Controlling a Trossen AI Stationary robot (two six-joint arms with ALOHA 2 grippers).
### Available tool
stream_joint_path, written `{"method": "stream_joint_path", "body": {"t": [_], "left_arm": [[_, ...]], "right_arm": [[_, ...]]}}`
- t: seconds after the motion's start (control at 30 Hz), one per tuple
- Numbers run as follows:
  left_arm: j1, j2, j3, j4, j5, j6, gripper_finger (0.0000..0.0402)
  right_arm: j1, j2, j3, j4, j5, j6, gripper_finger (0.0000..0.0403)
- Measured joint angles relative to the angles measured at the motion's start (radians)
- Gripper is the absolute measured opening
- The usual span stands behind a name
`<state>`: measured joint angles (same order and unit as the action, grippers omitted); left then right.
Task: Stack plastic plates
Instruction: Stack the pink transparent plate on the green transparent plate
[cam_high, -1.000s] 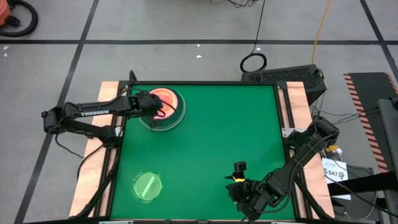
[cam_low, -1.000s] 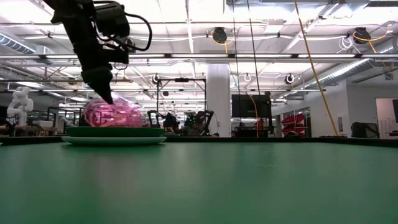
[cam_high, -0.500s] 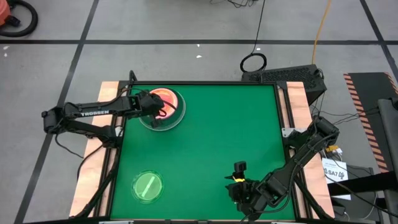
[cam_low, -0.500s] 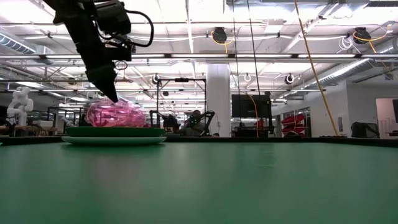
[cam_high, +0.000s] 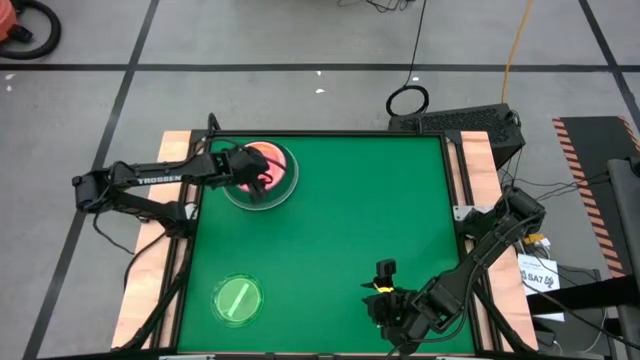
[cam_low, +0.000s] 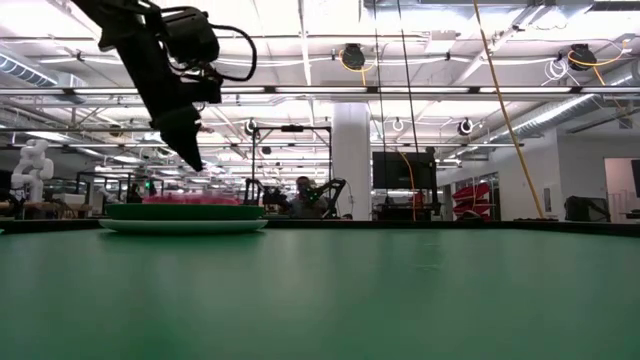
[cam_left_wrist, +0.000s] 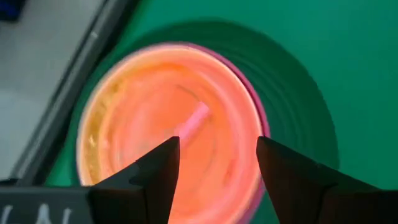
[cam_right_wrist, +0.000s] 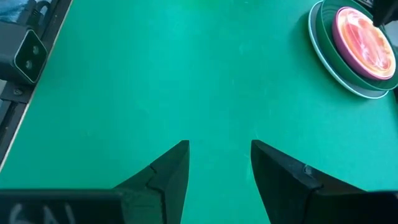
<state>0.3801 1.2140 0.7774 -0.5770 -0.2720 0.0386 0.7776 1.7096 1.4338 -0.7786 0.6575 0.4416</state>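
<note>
A stack of plastic plates (cam_high: 284, 184) sits at the table's far left: a pale plate at the bottom (cam_low: 183, 226), a dark-green one on it (cam_low: 183, 211), and small see-through pink and amber plates (cam_left_wrist: 186, 124) lying flat on top. My left gripper (cam_high: 260, 180) hovers open just above the stack, both fingertips over the amber plate in the left wrist view, touching nothing. A small see-through green plate with a stripe (cam_high: 238, 299) lies flat at the near left. My right gripper (cam_right_wrist: 219, 155) waits open at the near right over bare table.
The green mat (cam_high: 380, 220) stretches bare between the stack and my right arm. Wooden table edges (cam_high: 478, 160) border it left and right. A small black camera block (cam_high: 386, 268) stands near the front edge by my right gripper.
My left gripper has opened and let go of the small see-through plate. That plate stood tilted up on the stack a second ago and has fallen flat onto it.
</note>
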Motion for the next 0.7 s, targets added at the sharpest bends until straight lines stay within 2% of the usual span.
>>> {"method": "stream_joint_path", "body": {"t": [0.17, 0.3, 0.4, 0.5, 0.7], "left_arm": [[-0.009, 0.009, 0.000, -0.009, 0.012, -0.047, 0.0220], [-0.056, 0.007, 0.000, -0.039, 0.083, -0.064, 0.0220], [-0.090, 0.007, -0.012, -0.014, 0.062, -0.065, 0.0217], [-0.096, 0.024, -0.056, 0.023, 0.058, -0.028, 0.0197], [-0.061, 0.024, -0.126, 0.080, 0.047, -0.022, 0.0130]], "right_arm": [[0.000, 0.000, 0.000, -0.001, 0.000, 0.002, 0.0164], [0.000, 0.000, 0.000, -0.001, -0.001, 0.002, 0.0164], [0.000, 0.000, 0.000, -0.001, -0.002, 0.003, 0.0164], [0.000, 0.000, 0.000, -0.001, -0.004, 0.015, 0.0164], [0.000, 0.000, 0.000, -0.001, -0.004, 0.016, 0.0164]]}}
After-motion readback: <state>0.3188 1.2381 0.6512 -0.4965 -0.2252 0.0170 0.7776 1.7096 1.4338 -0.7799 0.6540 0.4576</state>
